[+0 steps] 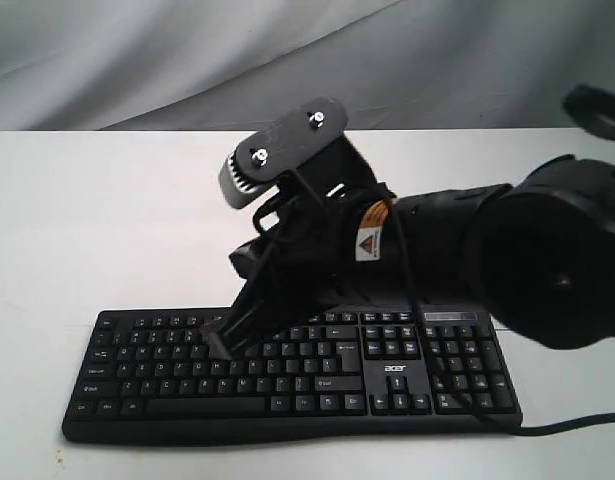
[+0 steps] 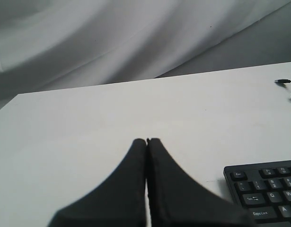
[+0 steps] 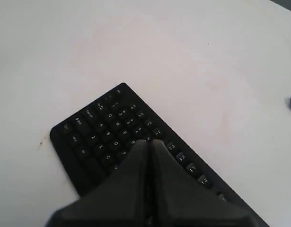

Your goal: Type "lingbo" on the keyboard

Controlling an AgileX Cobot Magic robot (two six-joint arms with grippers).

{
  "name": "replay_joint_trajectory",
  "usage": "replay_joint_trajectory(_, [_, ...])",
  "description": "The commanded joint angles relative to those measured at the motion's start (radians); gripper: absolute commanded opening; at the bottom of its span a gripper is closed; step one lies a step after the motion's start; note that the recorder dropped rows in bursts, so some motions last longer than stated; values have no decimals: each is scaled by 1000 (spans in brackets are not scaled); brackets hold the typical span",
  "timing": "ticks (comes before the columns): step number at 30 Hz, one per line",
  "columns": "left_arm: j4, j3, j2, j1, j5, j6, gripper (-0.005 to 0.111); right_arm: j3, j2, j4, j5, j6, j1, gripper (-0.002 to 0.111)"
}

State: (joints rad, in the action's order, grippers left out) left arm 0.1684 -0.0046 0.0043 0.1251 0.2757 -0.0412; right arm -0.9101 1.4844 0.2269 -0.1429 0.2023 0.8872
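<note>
Both sets of jaws pressed together, right set angled down over the keyboard [image 1: 387, 380]

Thing: wide black plastic full-size keyboard [image 1: 307, 388], number pad, small white legends
Logo: white "acer" mark [image 1: 396, 380], left of the number pad
Pose: flat, keys up, long side across the exterior view
Place: on the white table [image 1: 87, 220]
Cable: thin black cable [image 1: 577, 428] behind it

The keyboard [image 1: 287, 425] bears a white "acer" logo [image 1: 398, 379] — its key legends mostly blur.
</note>
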Motion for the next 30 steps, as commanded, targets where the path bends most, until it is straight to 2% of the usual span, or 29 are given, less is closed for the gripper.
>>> replay_joint_trajectory(1, [-2, 5, -4, -7, -10, -4, 0, -5, 77, -44, 53, 7, 20, 0])
replay_joint_trajectory(7, [-2, 5, -4, -7, -10, -4, 0, 8, 201, -44, 195, 40, 20, 0])
replay_joint_trajectory(14, [-2, 5, -4, -7, -10, -4, 0, 149, 242, -40, 447, 35, 20, 0])
replay_joint_trajectory(30, [-2, 5, -4, -7, -10, -4, 0, 175, 362, -58, 461, 39, 10, 0])
